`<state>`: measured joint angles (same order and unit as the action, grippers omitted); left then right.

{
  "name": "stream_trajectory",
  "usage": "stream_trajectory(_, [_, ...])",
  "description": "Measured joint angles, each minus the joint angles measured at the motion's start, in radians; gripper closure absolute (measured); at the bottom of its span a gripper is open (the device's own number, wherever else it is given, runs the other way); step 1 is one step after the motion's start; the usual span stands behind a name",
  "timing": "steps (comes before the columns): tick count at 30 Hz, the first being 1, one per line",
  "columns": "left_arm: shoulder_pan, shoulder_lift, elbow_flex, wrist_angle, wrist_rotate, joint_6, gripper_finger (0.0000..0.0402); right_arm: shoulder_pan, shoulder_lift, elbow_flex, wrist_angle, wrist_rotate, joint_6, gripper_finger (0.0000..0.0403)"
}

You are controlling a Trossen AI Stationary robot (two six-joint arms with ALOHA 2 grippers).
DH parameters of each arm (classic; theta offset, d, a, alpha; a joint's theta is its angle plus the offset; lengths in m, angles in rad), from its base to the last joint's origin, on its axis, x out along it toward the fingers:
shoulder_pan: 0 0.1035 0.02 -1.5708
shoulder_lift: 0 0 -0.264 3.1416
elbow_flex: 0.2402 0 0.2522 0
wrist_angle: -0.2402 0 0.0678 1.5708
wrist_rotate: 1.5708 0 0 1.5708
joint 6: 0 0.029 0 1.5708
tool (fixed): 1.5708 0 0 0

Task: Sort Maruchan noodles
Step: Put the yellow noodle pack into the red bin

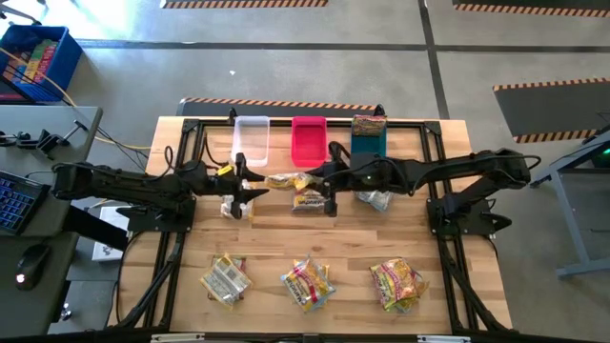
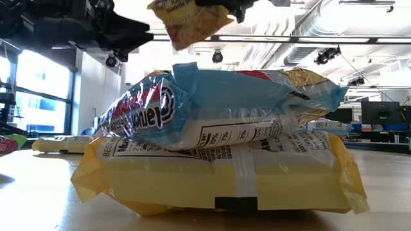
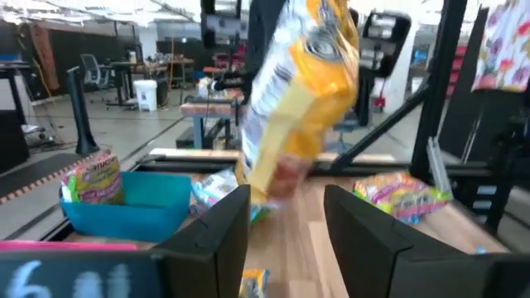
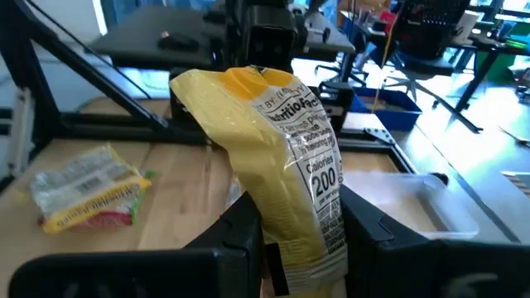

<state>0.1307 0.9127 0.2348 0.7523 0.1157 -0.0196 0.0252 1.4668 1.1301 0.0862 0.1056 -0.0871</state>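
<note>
- Wooden table (image 1: 286, 238), frame centre: right gripper (image 4: 302, 240) pinches a yellow Maruchan packet (image 4: 286, 157).
- Left gripper (image 3: 286, 219), centre-left, stands spread beside it.

FREE: bare wood behind both grippers, toward the front piles | BLOCKED: right gripper (image 1: 319, 180) clamps yellow packet (image 4: 290, 182) right before left gripper (image 1: 250, 183), fingers apart | AHEAD: clear bin (image 1: 251, 139), red bin (image 1: 308, 139), teal bin (image 1: 368, 143) | BELOW: loose packet (image 1: 310, 201)
</note>
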Motion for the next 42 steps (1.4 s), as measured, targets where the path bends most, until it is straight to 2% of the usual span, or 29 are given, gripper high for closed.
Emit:
stream_trajectory(4, [-0.013, -0.005, 0.000, 0.037, 0.047, -0.014, 0.0249, 0.000, 0.053, 0.000, 0.097, -0.041, 0.023, 0.0323])
stream_trajectory(7, [-0.029, -0.004, 0.000, 0.038, 0.048, -0.021, 0.0249, 0.003, 0.086, 0.000, 0.195, -0.054, 0.027, 0.0323])
stream_trajectory(14, [-0.062, -0.004, -0.001, 0.060, 0.032, -0.020, 0.0249, 0.004, 0.135, 0.000, 0.286, -0.055, 0.050, 0.0323])
stream_trajectory(29, [-0.061, -0.003, -0.002, 0.087, 0.014, -0.029, 0.0250, 0.001, 0.142, 0.001, 0.299, -0.051, 0.053, 0.0323])
stream_trajectory(36, [-0.066, -0.003, -0.002, 0.110, 0.017, -0.076, 0.0213, 0.001, 0.144, 0.001, 0.299, -0.054, 0.042, 0.0322])
stream_trajectory(42, [-0.067, -0.003, -0.001, 0.119, 0.029, -0.028, 0.0189, -0.002, 0.146, 0.002, 0.297, -0.055, 0.034, 0.0322])
